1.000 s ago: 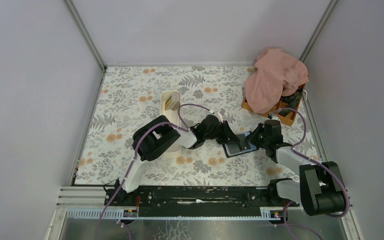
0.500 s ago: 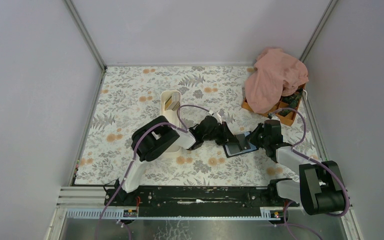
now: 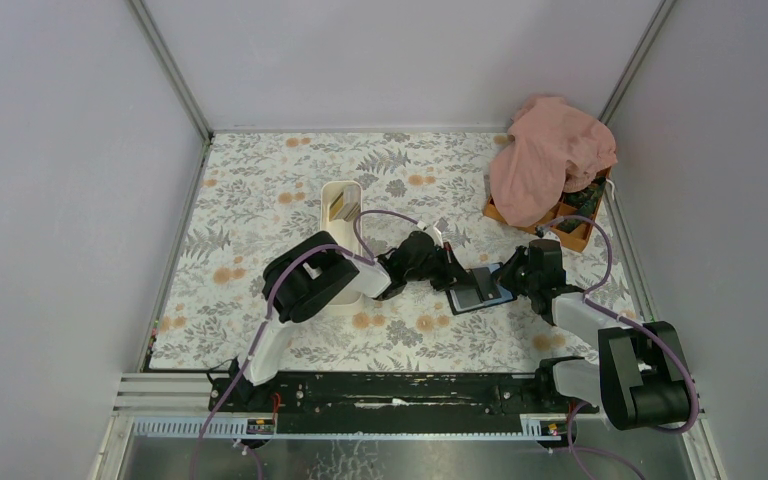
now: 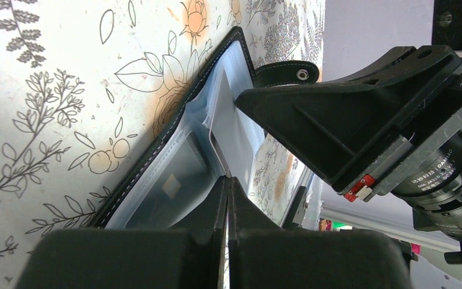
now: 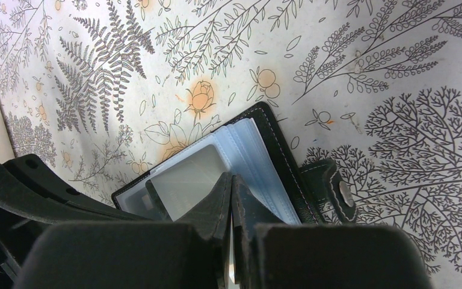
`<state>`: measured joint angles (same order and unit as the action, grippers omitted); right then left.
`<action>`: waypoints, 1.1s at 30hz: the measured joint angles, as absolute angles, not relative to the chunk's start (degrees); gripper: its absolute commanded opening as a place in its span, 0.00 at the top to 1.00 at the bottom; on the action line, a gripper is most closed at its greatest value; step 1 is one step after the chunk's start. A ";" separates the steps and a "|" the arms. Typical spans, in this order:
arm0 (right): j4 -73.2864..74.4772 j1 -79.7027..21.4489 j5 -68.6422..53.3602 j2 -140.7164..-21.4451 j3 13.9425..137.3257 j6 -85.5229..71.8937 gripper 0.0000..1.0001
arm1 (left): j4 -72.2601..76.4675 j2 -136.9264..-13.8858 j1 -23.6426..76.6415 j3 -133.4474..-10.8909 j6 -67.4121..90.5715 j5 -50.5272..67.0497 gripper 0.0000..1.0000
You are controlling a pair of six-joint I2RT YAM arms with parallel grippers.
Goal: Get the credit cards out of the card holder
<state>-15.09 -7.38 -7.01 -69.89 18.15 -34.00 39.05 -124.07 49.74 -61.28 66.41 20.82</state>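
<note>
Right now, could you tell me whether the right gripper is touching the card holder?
Touching. In the left wrist view, the right gripper has its closed tip resting on the clear inner face of the card holder.

Left gripper jaws, apart a second ago, now shut: fingertips pressed flat together, no gap visible, right at near edge of card holder clear sleeves. Whether card or sleeve film is pinched between them: cannot tell. In top view, left wrist sits where it was, at card holder, on its left side. Purple cable loop shifts away from card holder.
</note>
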 measured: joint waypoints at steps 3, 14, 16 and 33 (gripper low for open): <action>-15.11 -7.38 -7.01 -69.93 18.15 -34.00 0.97 | 39.27 -123.98 49.47 -60.82 66.37 21.12 1.00; -15.14 -7.40 -7.05 -69.97 18.15 -34.22 0.97 | 39.16 -118.06 46.50 -54.19 62.87 23.68 1.00; -15.14 -7.40 -7.05 -69.97 18.15 -34.22 0.97 | 38.89 -116.99 46.39 -53.58 61.71 24.14 1.00; -14.28 -7.40 -7.18 -66.48 16.49 -34.13 0.98 | 34.63 -110.65 45.69 -50.94 52.84 27.33 1.00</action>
